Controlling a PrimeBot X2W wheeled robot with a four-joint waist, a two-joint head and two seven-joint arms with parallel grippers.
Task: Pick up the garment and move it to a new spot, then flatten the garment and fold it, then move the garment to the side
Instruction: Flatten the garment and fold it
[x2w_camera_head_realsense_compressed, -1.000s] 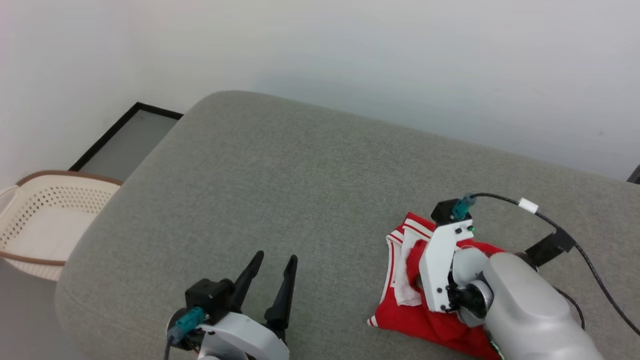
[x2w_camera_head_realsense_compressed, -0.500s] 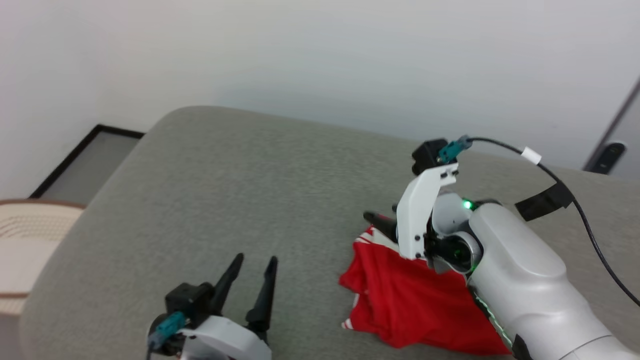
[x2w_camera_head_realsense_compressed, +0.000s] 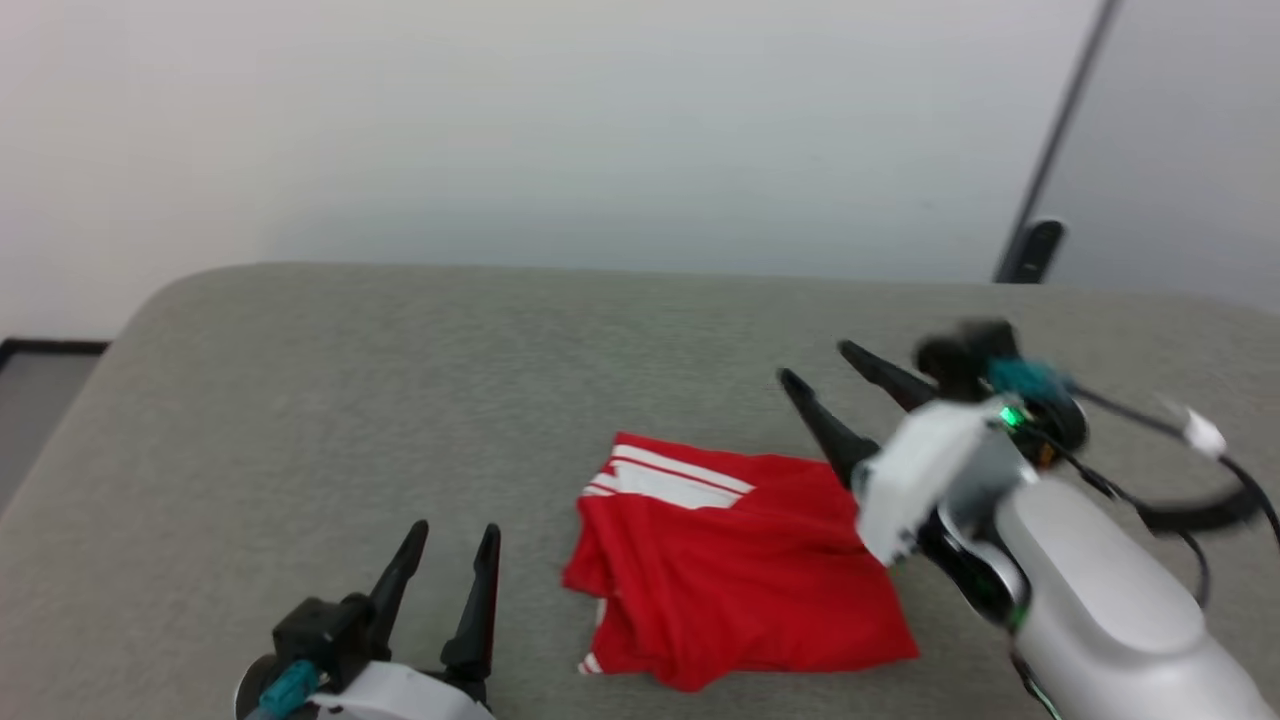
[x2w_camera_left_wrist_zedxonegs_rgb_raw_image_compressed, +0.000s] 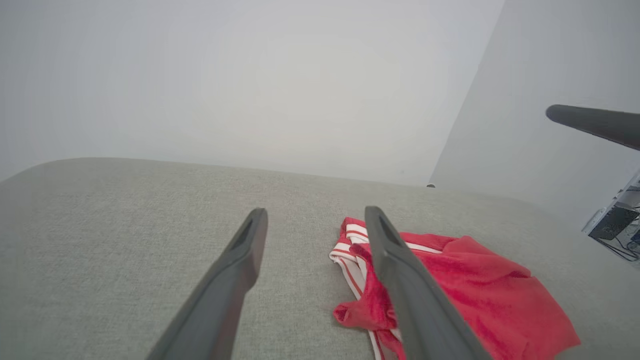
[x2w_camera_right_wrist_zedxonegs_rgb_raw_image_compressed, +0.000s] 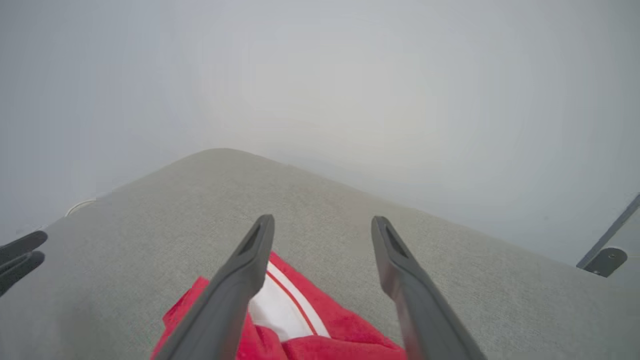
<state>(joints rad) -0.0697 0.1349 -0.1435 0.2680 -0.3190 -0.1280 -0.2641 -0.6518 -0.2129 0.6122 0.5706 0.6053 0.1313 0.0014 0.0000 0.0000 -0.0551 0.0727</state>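
Observation:
The garment (x2w_camera_head_realsense_compressed: 735, 575) is a red shirt with white striped trim, lying folded in a compact bundle on the grey cushioned surface (x2w_camera_head_realsense_compressed: 400, 400). It also appears in the left wrist view, garment (x2w_camera_left_wrist_zedxonegs_rgb_raw_image_compressed: 475, 300), and below the fingers in the right wrist view, garment (x2w_camera_right_wrist_zedxonegs_rgb_raw_image_compressed: 300, 325). My right gripper (x2w_camera_head_realsense_compressed: 820, 365) hovers open just past the bundle's far right corner, holding nothing. My left gripper (x2w_camera_head_realsense_compressed: 452, 532) stands open at the lower left, a short way left of the garment, with nothing between its fingers.
A pale wall rises behind the surface. A dark pole with a black foot (x2w_camera_head_realsense_compressed: 1030, 250) stands at the back right. A dark-framed panel (x2w_camera_head_realsense_compressed: 40, 360) lies on the floor at the far left. Bare grey surface stretches left of and beyond the garment.
My right gripper let go of the garment, opened and lifted off to the right. The garment now lies as a bundle. The head view has swung right, so the basket has left the picture.

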